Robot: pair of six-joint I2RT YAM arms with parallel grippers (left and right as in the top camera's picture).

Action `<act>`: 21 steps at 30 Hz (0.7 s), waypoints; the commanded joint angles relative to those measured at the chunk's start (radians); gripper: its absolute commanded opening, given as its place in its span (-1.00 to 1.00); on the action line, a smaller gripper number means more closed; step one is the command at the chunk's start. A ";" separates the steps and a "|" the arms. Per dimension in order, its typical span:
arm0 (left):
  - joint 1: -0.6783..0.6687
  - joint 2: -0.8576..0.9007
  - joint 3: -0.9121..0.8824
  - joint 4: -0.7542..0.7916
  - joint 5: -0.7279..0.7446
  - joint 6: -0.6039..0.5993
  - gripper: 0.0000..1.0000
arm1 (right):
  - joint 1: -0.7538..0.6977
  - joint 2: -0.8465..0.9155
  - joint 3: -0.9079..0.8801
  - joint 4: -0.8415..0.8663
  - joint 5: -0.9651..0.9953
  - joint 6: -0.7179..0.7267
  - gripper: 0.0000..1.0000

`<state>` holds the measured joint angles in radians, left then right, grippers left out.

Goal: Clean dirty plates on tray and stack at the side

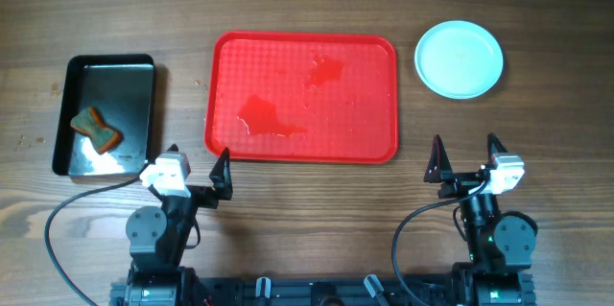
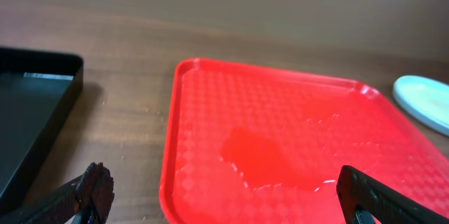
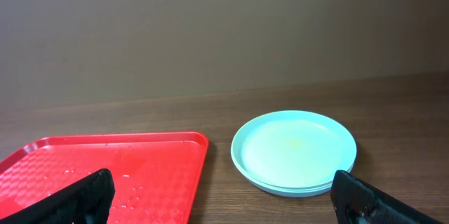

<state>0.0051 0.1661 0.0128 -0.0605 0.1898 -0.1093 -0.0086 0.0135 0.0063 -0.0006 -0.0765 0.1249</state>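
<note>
The red tray (image 1: 302, 100) lies in the middle of the table with wet patches and no plate on it; it also fills the left wrist view (image 2: 280, 140) and shows at the left of the right wrist view (image 3: 105, 168). The pale blue plates (image 1: 459, 58) sit stacked on the wood to the tray's right, seen too from the right wrist (image 3: 293, 151) and at the left wrist view's edge (image 2: 424, 101). My left gripper (image 1: 197, 164) hangs open at the tray's near left corner. My right gripper (image 1: 466, 157) stands open, near of the stack. Both hold nothing.
A black glossy tray (image 1: 106, 114) lies at the left, holding a worn sponge (image 1: 96, 130); its corner shows in the left wrist view (image 2: 35, 104). Cables loop from both arm bases at the table's near edge.
</note>
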 commanded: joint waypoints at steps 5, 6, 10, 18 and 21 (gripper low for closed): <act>-0.037 -0.163 -0.007 -0.003 -0.020 0.041 1.00 | -0.006 -0.009 -0.001 0.001 0.017 -0.019 1.00; -0.037 -0.163 -0.007 -0.005 -0.021 0.066 1.00 | -0.006 -0.009 -0.001 0.001 0.017 -0.019 0.99; -0.037 -0.163 -0.007 -0.008 -0.060 0.184 1.00 | -0.006 -0.009 -0.001 0.001 0.017 -0.019 0.99; -0.037 -0.163 -0.007 -0.019 -0.180 0.184 1.00 | -0.006 -0.009 -0.001 0.001 0.017 -0.019 0.99; -0.037 -0.163 -0.007 -0.018 -0.204 0.184 1.00 | -0.006 -0.009 -0.001 0.001 0.017 -0.019 0.99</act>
<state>-0.0265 0.0139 0.0128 -0.0750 0.0345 0.0521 -0.0086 0.0135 0.0063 -0.0006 -0.0765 0.1249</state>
